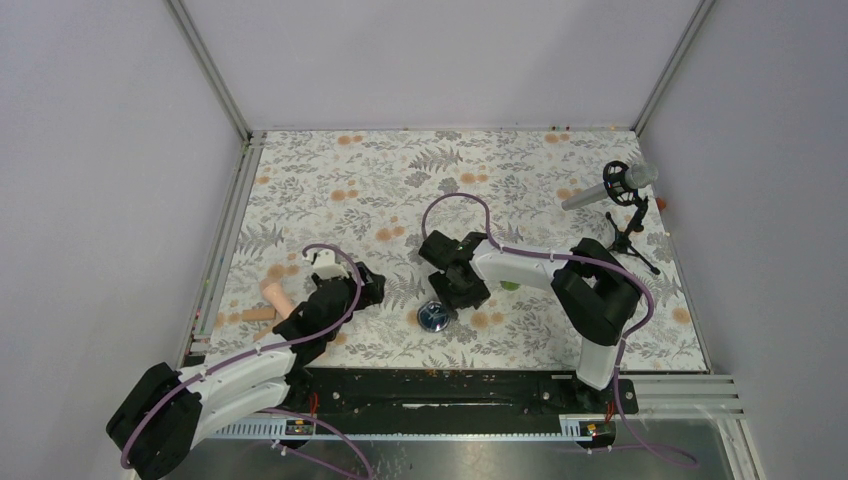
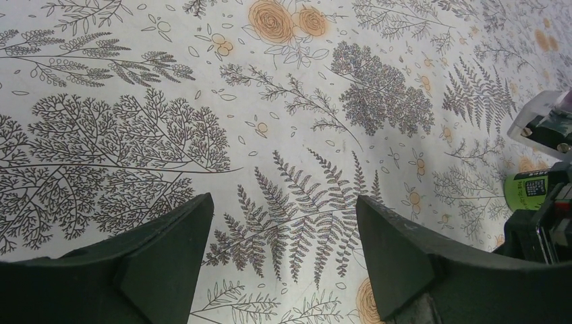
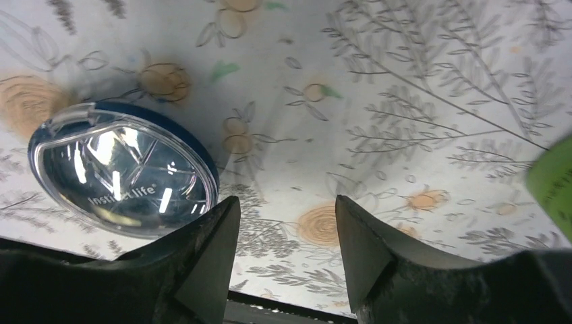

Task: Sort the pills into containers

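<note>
The shallow dark-blue jar [image 1: 433, 316] with a shiny clear lid sits near the table's front edge. In the right wrist view the jar [image 3: 125, 172] lies just left of my left finger. My right gripper [image 1: 462, 292] [image 3: 287, 202] is open and empty, low over the cloth just behind the jar. The green bottle [image 1: 510, 285] peeks out behind the right arm, and shows at the edge of both wrist views [image 3: 556, 182] [image 2: 533, 185]. My left gripper [image 1: 365, 285] [image 2: 283, 202] is open and empty over bare cloth. A peach-pink rod and a flat tan block lie left of it.
A floral cloth [image 1: 400, 190] covers the table. A microphone on a small tripod [image 1: 620, 190] stands at the back right. A black rail [image 1: 450, 385] runs along the near edge. White walls close in the left, back and right sides.
</note>
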`<state>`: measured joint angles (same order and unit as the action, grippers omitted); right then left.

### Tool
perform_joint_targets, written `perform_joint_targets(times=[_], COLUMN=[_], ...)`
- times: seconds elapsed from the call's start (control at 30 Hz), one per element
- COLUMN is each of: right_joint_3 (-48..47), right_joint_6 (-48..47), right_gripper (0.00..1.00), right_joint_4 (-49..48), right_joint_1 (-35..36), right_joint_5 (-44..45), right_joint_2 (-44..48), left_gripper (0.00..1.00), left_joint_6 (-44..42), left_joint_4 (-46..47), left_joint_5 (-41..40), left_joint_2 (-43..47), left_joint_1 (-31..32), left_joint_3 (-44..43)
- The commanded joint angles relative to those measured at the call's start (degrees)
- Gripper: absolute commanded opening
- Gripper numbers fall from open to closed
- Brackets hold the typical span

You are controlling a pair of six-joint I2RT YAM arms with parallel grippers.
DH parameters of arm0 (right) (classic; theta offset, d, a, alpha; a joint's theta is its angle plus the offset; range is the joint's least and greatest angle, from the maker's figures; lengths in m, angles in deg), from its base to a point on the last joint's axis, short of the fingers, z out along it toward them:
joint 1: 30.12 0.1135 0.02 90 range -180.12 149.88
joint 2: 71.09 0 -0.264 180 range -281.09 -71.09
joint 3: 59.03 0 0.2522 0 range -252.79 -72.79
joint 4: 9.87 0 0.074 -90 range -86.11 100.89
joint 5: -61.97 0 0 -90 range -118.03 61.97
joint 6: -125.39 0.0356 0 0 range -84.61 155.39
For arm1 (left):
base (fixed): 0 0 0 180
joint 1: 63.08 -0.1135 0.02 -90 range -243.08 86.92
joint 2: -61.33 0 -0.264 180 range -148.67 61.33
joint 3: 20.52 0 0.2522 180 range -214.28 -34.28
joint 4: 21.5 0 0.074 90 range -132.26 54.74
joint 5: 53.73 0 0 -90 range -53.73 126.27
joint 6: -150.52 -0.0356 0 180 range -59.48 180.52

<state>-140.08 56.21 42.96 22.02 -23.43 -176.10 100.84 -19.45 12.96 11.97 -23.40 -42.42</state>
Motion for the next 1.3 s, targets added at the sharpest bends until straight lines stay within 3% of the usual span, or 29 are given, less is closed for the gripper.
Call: perform_joint_targets(times=[0.0,0.17,0.27,0.47,0.53,0.6,0.83,1.1,1.27], right_joint_3=[-0.21,0.56,0.07,0.50,1.45,0.43,-12.26,-17.50,-19.89], right_joint_6=[2.27,10.61,10.44,-4.88,-10.88,-15.79,-18.36,-13.14,-10.76], right_gripper=[0.61,0.62,0.68,0.80,0.86,0.94,1.00,0.99,0.99], right_joint_4=[-2.91,-12.15,-16.40,-14.88,-15.95,-15.73,-9.73,-5.84,-2.62], right_joint_1=[0.42,0.57,0.59,0.59,0.94,1.90,10.04,14.48,15.23], right_joint_5=[-10.82,-19.35,-20.50,-15.83,-17.66,-16.94,-5.03,7.30,9.72], right_joint_2=[1.10,1.26,1.26,7.25,9.52,9.04,-2.06,-9.44,-12.93], left_gripper=[0.78,0.78,0.79,0.90,0.98,0.99,0.99,0.99,0.99], left_joint_6=[-0.67,-0.16,0.20,0.89,1.33,0.31,-6.20,-3.88,-3.27], left_joint_4=[0.99,-3.17,-7.76,-25.09,-30.50,-34.03,-36.43,-38.85,-39.48], left_joint_5=[0.06,-5.57,-11.14,-21.80,-24.31,-25.80,-28.07,-27.01,-26.18], left_joint_2=[0.16,0.36,1.84,7.16,8.56,9.88,13.44,18.56,21.29], left_joint_1=[-0.18,-0.16,-0.15,-0.23,-0.29,-0.27,-0.33,-0.34,-0.36], left_joint_3=[-2.26,-4.84,-7.68,-18.92,-23.27,-27.40,-32.92,-31.40,-29.51])
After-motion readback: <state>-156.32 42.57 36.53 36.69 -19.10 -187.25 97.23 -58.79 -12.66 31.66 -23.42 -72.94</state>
